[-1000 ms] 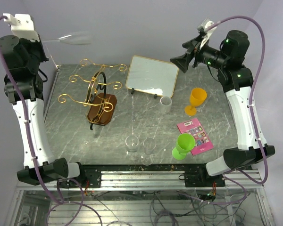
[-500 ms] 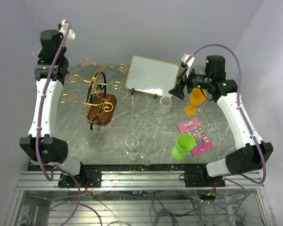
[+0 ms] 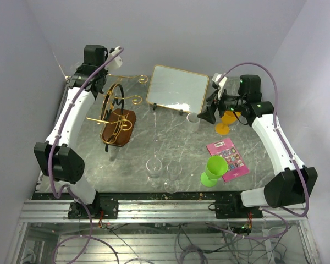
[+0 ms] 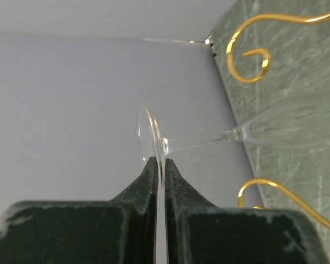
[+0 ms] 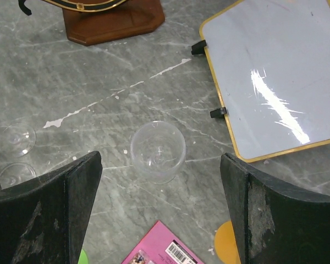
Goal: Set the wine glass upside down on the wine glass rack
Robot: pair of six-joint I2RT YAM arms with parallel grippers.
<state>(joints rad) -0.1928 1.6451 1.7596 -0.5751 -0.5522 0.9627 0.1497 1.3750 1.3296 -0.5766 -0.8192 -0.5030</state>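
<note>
My left gripper [image 4: 159,165] is shut on the rim of the foot of a clear wine glass [image 4: 154,140]. The glass lies sideways, its stem and bowl [image 4: 297,129] reaching over the table's back left corner. Curled gold arms of the wine glass rack [image 4: 247,55] show beside the bowl. In the top view the rack [image 3: 113,104] stands on its brown wooden base [image 3: 121,129] at the left, with the left gripper [image 3: 76,77] just behind and left of it. My right gripper [image 5: 160,159] is open above a second clear glass [image 5: 158,151], which stands upright on the table.
A gold-framed white board [image 3: 177,88] stands at the back centre. An orange goblet [image 3: 229,116], a green goblet [image 3: 214,169] and a pink card [image 3: 228,158] are on the right. Two clear glasses [image 3: 154,168] stand near the front edge.
The left arm has swung from high at the far left down to the back left corner by the rack, carrying the glass. The right arm has lowered over the clear glass by the board.
</note>
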